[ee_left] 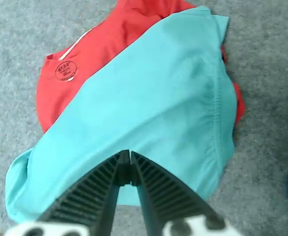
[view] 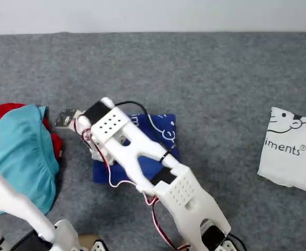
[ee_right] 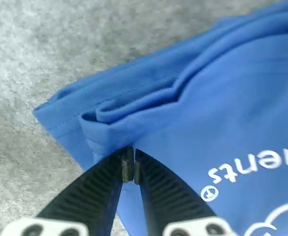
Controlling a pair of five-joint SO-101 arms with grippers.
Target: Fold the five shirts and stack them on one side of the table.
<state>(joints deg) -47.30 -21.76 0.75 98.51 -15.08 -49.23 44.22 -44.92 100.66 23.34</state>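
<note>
While the right claw (ee_right: 128, 166) is clenched on a folded corner of the blue shirt (ee_right: 222, 108), it should drag slowly toward the teal shirt (view: 22, 151), keeping layers together.

White shells are seen on the right arm (view: 181, 196) and left arm (view: 11, 201), with black servos; red and white cables are run along the right one toward 6 o'clock. Black ribbed fingers (ee_left: 99, 191) on white bases are fitted to left gripper (ee_left: 129, 156) and right gripper (ee_right: 129, 160).
</note>
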